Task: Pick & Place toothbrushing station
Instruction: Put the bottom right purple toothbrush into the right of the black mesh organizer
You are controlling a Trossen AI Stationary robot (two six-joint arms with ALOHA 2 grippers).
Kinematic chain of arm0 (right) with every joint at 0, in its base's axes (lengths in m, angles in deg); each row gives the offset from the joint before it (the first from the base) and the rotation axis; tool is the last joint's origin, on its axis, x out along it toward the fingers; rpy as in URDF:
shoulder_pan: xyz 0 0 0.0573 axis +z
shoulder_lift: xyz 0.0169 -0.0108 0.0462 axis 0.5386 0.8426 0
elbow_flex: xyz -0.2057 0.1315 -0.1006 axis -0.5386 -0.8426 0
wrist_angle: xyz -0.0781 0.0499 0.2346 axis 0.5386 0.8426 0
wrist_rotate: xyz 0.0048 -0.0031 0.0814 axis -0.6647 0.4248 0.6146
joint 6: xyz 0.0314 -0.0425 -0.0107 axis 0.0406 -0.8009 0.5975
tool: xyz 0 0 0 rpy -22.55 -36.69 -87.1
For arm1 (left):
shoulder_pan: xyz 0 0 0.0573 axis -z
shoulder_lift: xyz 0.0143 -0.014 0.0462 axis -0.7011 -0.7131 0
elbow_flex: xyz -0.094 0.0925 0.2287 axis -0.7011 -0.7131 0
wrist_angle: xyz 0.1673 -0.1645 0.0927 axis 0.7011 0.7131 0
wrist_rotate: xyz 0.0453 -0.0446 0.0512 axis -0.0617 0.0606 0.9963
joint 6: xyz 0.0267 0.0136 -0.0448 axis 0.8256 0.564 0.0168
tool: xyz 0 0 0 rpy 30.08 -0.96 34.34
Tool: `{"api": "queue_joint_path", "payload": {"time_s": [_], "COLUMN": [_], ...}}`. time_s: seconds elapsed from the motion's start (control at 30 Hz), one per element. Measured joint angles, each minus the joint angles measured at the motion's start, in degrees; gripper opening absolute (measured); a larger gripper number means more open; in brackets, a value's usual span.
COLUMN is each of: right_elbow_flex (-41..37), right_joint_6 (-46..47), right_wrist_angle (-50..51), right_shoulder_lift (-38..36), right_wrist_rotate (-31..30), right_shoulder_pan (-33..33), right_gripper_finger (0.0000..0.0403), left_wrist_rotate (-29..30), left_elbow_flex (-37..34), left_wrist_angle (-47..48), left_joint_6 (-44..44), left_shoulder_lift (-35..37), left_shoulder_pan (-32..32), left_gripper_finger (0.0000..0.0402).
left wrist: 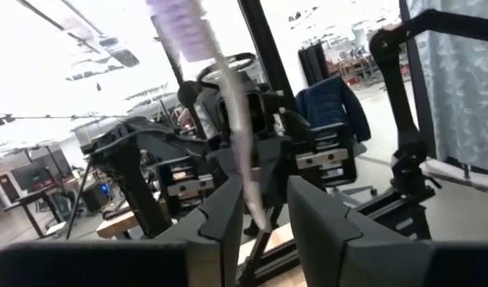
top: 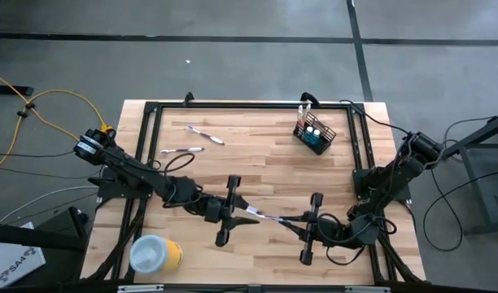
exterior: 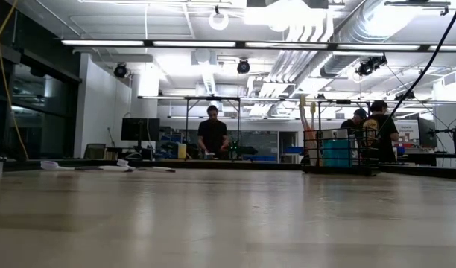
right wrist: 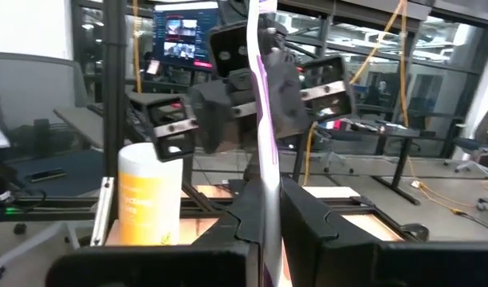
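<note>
A thin white and purple toothbrush (top: 273,216) spans the gap between my two grippers above the near middle of the table. My right gripper (top: 302,224) is shut on it. My left gripper (top: 245,210) is open. The brush's other end (left wrist: 258,215) stands between its fingers, close to one finger (left wrist: 228,215); I cannot tell whether it touches. The black wire-mesh holder (top: 315,135) with blue tubes and brushes stands on the table at the far right. Two more toothbrushes (top: 204,135) (top: 181,150) lie flat at the far left. The low view shows no gripper. My right gripper pinches the toothbrush's handle (right wrist: 266,199) between its two fingers. The fingers come roughly level from the table's right side, and the brush runs on ahead of them toward my left gripper. The brush is lifted clear of the table.
A yellow cylinder with a white top (top: 155,254) stands at the near left corner. A black frame (top: 151,110) runs along the table's edges. The holder (exterior: 336,152) and the loose brushes (exterior: 101,167) also show in the low view, with people in the room behind.
</note>
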State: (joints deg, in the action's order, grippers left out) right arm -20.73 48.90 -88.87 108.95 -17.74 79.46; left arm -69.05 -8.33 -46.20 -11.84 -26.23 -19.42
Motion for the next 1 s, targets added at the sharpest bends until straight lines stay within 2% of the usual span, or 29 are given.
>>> {"api": "queue_joint_path", "payload": {"time_s": [0.23, 0.43, 0.63, 0.8, 1.0], "right_elbow_flex": [0.0, 0.0, 0.0, 0.0, 0.0], "right_joint_6": [-0.2, -0.3, -1.2, -1.4, -2.1], "right_wrist_angle": [-0.4, -0.5, -0.8, -0.8, -0.8], "right_shoulder_lift": [0.0, 0.0, 0.0, 0.0, 0.0], "right_wrist_rotate": [1.9, 1.9, 2.0, 2.1, 2.1], "right_shoulder_pan": [0.0, 0.0, -0.3, -1.3, -1.7], "right_gripper_finger": [0.0015, 0.0015, 0.0015, 0.0015, 0.0015], "left_wrist_rotate": [0.0, -3.7, -4.3, -8.8, -9.0], "left_elbow_flex": [0.0, 0.0, 0.0, 0.0, 0.0], "left_wrist_angle": [-1.8, -4.1, -4.2, -6.3, -7.0], "left_joint_6": [0.0, 0.0, -0.7, -2.3, -2.2], "left_shoulder_lift": [0.0, 0.0, 0.0, 0.0, 0.0], "left_shoulder_pan": [-0.7, -1.2, -2.2, -3.3, -3.6], "left_gripper_finger": [0.01, 0.01, 0.01, 0.01, 0.01]}}
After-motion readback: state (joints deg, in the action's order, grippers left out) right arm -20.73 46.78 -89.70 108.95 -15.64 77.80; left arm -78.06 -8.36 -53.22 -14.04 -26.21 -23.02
